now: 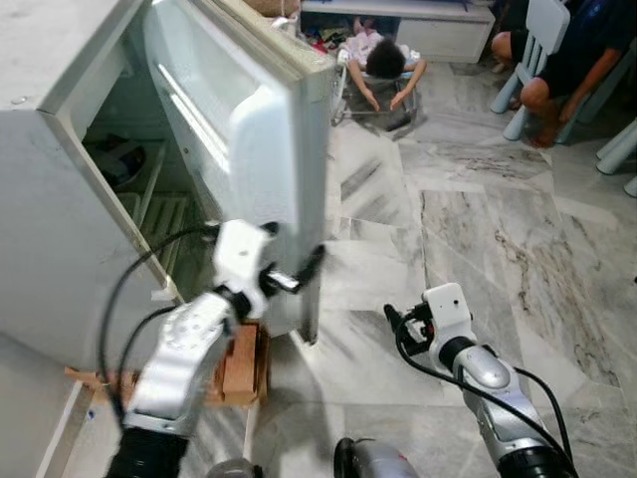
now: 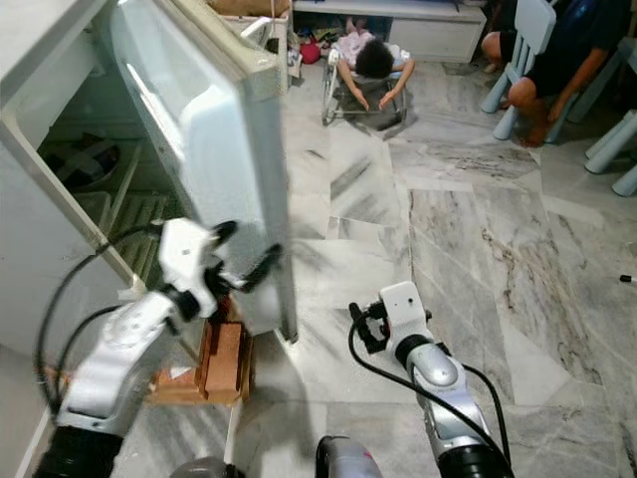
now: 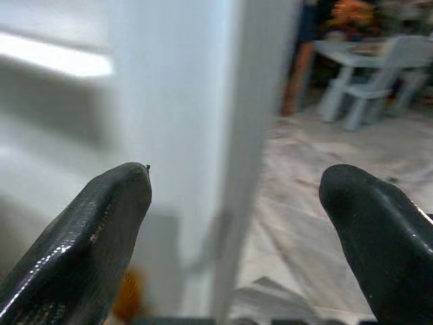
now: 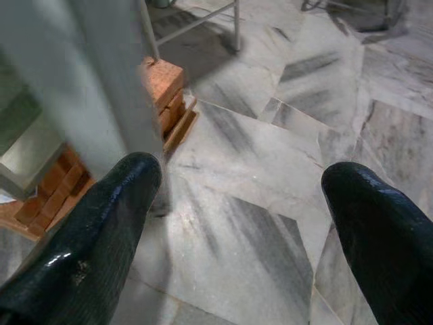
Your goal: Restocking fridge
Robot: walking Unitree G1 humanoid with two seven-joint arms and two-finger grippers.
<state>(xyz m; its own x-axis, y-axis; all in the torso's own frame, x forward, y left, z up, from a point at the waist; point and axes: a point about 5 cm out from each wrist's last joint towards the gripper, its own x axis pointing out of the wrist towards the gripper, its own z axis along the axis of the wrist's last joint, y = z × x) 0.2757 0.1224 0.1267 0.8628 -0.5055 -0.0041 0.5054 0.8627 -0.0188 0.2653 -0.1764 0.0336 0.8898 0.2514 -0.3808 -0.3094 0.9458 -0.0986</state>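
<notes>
One open fridge on marble floor

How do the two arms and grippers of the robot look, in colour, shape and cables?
Both arms are silver metal tubes ending in a white boxy wrist block. The left gripper and right gripper each have two long black fingers, glossy with rounded tips. Loose black cables loop beside each arm.
</notes>
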